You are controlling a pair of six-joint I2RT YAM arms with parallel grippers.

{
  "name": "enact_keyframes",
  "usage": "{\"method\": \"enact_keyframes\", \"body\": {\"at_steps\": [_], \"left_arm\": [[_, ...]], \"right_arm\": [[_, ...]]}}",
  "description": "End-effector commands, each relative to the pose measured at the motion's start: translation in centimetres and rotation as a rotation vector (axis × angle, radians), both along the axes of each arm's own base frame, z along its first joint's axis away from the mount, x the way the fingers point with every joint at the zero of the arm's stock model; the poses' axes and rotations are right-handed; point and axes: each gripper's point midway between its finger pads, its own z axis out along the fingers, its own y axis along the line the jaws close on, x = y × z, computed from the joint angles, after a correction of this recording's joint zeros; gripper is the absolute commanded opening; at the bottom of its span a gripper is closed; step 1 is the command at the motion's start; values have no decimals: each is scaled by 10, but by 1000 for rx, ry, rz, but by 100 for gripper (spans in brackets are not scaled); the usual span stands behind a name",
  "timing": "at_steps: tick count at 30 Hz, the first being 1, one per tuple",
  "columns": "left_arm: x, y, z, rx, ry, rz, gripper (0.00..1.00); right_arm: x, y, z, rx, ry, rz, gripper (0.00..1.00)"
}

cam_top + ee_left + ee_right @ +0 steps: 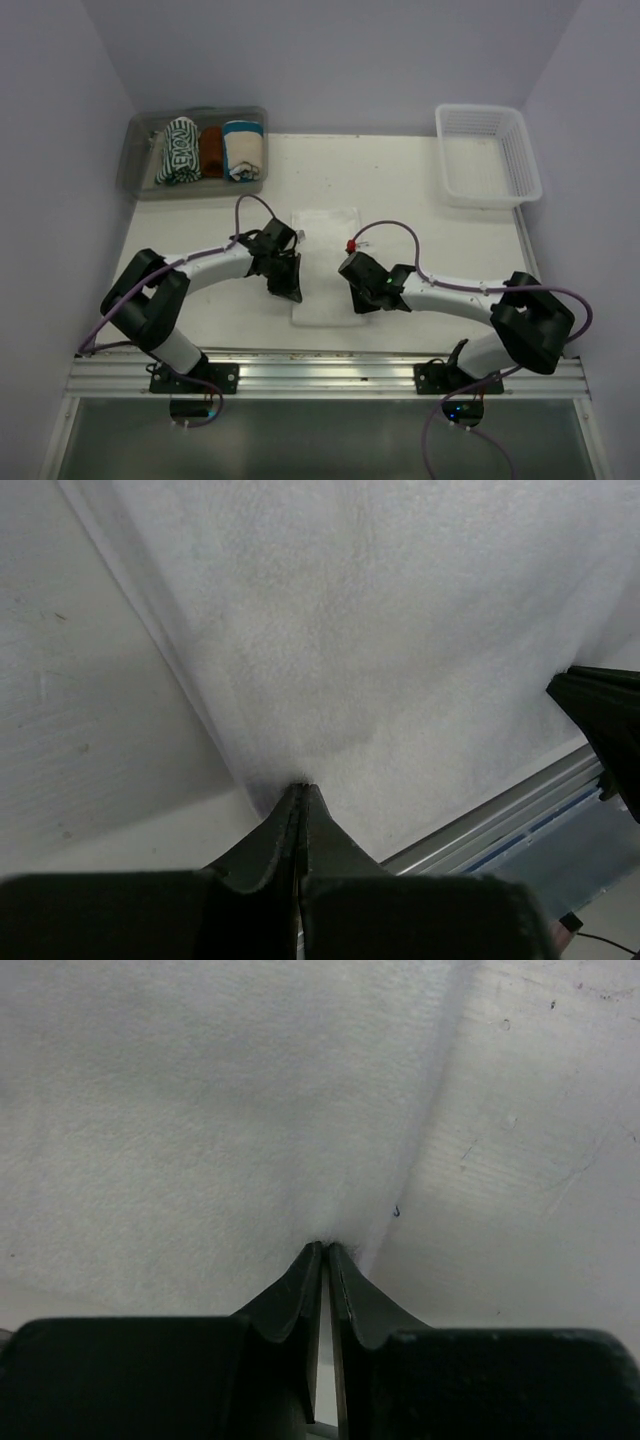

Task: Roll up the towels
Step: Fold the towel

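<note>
By the middle of the tabletop's near edge the white towel (325, 262) lies flat and fluffy. The left gripper (287, 285) and right gripper (352, 290) each have their jaws pressed together on its side edges, pinching the soft pile, so I'd say the roll is just starting. Next they'd need to turn that limp near end over evenly; in the far left corner the striped towel (180, 150) sits rolled in a clear bin (135, 150).

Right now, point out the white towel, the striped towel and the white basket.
white towel (323, 262), top view, its flat middle.
striped towel (178, 150), top view, top of the roll.
white basket (488, 158), top view, bare floor.
</note>
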Motion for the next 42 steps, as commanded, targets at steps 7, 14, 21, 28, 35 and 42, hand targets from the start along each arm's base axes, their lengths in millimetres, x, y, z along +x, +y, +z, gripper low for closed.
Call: {"method": "enact_keyframes", "body": {"at_steps": [7,14,21,28,35,42], "left_arm": [[-18,-8,37,-52,-68,-65,0],[-40,9,-22,25,7,-71,0],[-27,6,-2,30,-38,-66,0],[0,25,58,116,-192,-45,0],[33,60,78,122,-229,85,0],[34,41,79,-3,-199,88,0]], "right_arm": [[-9,7,36,47,-103,-32,11],[-26,17,-7,42,-1,-10,13],[-21,19,21,32,-87,79,25],[-22,31,47,24,-173,247,39],[-43,59,54,-17,-246,525,56],[-40,59,54,-44,-268,505,59]]}}
